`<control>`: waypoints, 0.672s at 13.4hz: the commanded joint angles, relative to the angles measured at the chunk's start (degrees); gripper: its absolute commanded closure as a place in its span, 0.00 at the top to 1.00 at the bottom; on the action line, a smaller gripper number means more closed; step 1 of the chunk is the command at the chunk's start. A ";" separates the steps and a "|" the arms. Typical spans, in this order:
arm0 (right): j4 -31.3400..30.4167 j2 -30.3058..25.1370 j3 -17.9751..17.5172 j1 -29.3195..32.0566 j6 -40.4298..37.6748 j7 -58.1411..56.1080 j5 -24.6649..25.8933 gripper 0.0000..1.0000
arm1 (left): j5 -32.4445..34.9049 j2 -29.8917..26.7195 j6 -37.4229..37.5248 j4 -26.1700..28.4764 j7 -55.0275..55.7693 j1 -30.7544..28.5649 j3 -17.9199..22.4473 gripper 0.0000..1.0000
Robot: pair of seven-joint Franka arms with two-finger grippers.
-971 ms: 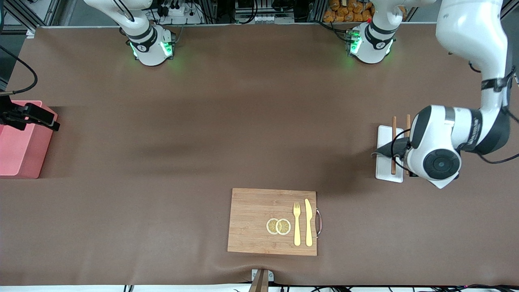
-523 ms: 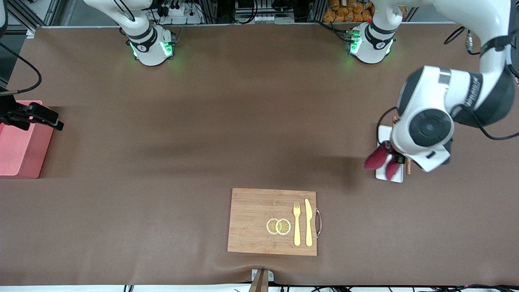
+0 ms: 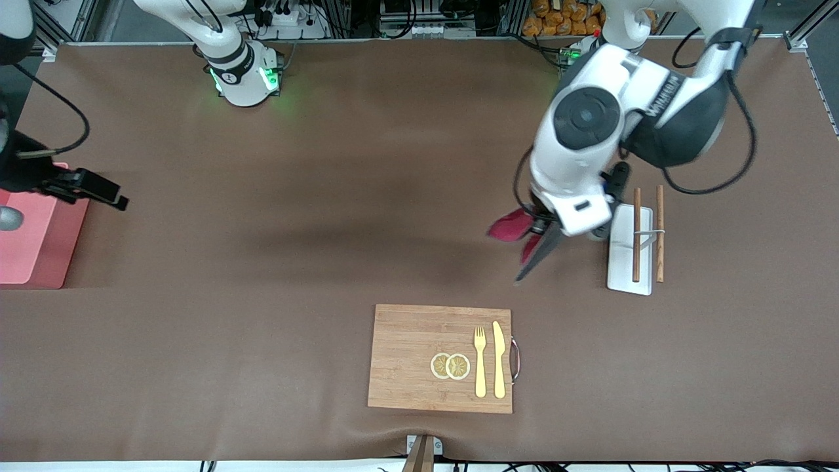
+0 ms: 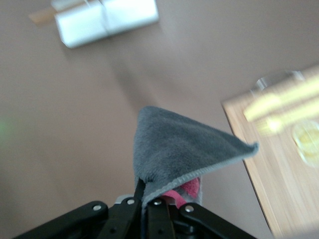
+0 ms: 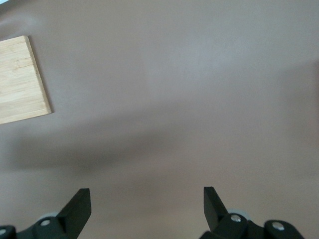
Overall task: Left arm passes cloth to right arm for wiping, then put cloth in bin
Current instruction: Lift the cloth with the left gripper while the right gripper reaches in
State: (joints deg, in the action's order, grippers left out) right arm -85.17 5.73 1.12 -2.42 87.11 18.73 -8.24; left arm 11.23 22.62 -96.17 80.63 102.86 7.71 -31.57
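Arm shells: glossy white rounded casings with dark grey bands at the joints.
Left arm wrist (image 3: 593, 141): a white block with a round black cap and dark lettering along its side.
Bases: white domes ringed in black; the right arm's base (image 3: 244, 75) glows green.
Cables: thin black leads loop loosely beside both forearms.
Left gripper (image 4: 149, 211): matt black linkage bars with small silver screw heads.
Right gripper (image 5: 147, 206): two blunt black fingers (image 5: 77, 208) and silver screws on the black body beneath.
Right arm's camera mount (image 3: 82, 187): black, boxy bracket.
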 commanded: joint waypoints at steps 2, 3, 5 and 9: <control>0.26 2.79 0.20 -2.59 -4.31 21.47 -10.62 1.00 | -4.54 0.49 -8.92 -1.26 0.41 -0.50 -4.89 0.00; 0.26 4.10 0.20 -3.11 -4.40 26.48 -13.70 1.00 | -5.68 0.49 -11.56 -1.26 0.41 -0.50 -5.77 0.00; 0.26 6.21 0.20 -5.56 -4.58 34.50 -16.79 1.00 | -8.49 0.40 -16.75 -1.26 0.32 -0.50 -6.39 0.00; 0.53 11.48 0.20 -6.28 -1.86 44.27 -32.59 1.00 | -11.84 0.23 -26.07 -1.26 0.67 -0.59 -9.99 0.00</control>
State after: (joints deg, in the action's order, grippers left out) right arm -85.72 14.74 0.90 -8.72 84.35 59.02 -34.10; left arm 1.13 22.69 -118.90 80.04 103.18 7.57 -39.59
